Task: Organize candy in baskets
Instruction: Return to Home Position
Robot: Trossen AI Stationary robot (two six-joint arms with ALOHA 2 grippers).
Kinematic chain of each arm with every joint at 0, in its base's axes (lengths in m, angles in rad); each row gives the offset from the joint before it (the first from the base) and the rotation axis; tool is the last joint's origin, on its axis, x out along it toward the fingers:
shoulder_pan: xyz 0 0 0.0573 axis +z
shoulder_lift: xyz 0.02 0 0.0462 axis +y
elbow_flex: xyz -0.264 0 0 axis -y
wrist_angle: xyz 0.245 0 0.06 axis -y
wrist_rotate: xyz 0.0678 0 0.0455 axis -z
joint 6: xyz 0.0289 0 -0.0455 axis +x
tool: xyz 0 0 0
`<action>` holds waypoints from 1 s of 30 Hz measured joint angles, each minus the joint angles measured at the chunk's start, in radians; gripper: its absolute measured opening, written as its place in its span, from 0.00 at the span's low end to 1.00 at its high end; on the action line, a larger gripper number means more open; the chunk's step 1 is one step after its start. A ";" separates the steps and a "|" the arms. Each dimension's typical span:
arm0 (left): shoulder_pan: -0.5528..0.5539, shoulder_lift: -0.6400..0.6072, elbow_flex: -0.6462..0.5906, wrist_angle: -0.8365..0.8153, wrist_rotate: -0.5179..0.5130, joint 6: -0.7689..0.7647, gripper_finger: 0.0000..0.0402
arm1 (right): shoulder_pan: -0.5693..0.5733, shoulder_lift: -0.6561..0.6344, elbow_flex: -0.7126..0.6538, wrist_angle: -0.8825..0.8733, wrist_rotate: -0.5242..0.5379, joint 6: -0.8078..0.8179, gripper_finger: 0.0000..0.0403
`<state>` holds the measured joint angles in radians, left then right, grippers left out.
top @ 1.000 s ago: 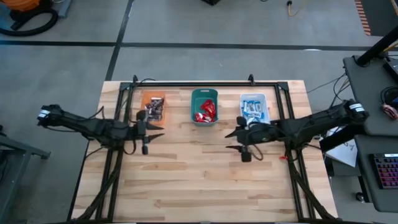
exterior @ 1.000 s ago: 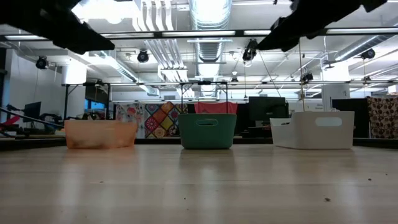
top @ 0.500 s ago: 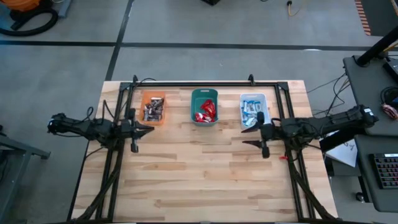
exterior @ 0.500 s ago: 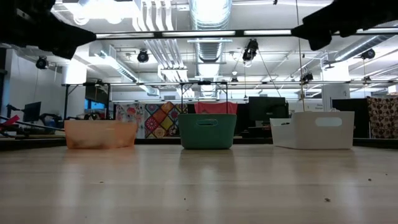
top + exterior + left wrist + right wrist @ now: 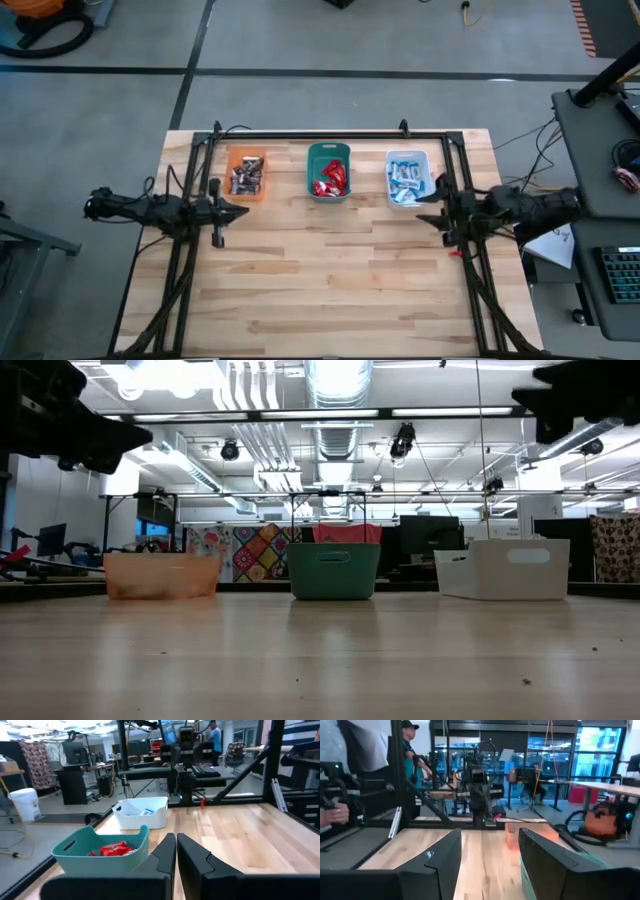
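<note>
Left gripper (image 5: pixel 236 209) — arm stretched level over the plank table (image 5: pixel 330 290), left side; fingers nearly touching, empty. Right gripper (image 5: pixel 430 207) — mirrored opposite; fingers spread wide, empty. Smooth rectangular plastic, far row: orange basket (image 5: pixel 160 574), dark silver candy (image 5: pixel 246 178); teal basket (image 5: pixel 333 570), red candy (image 5: pixel 331 181); whitish basket (image 5: pixel 505 570), blue-and-white candy (image 5: pixel 406 179).

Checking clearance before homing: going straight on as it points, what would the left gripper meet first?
Bare wooden table, it seems: the left gripper aims past the teal plastic bin, so the right gripper opposite looks first in line.
</note>
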<state>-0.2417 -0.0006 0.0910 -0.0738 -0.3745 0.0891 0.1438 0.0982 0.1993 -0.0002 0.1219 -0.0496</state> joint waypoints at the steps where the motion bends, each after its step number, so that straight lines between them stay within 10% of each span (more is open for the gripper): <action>1: 0.000 0.000 -0.004 0.002 0.003 -0.004 0.00 | 0.000 -0.032 -0.024 0.000 0.000 0.005 0.47; 10: 0.000 0.030 -0.080 0.145 0.123 -0.026 0.00 | -0.007 -0.077 -0.186 0.094 0.004 0.022 0.47; 19: 0.002 0.037 -0.075 0.138 -0.216 -0.271 0.00 | -0.007 -0.081 -0.186 0.078 0.009 -0.100 0.47; 30: 0.002 0.048 -0.072 0.143 -0.231 -0.293 0.00 | -0.007 -0.070 -0.186 0.080 0.009 -0.100 0.47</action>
<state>-0.2401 0.0474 0.0193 0.0689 -0.6060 -0.2035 0.1368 0.0284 0.0132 0.0796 0.1310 -0.1499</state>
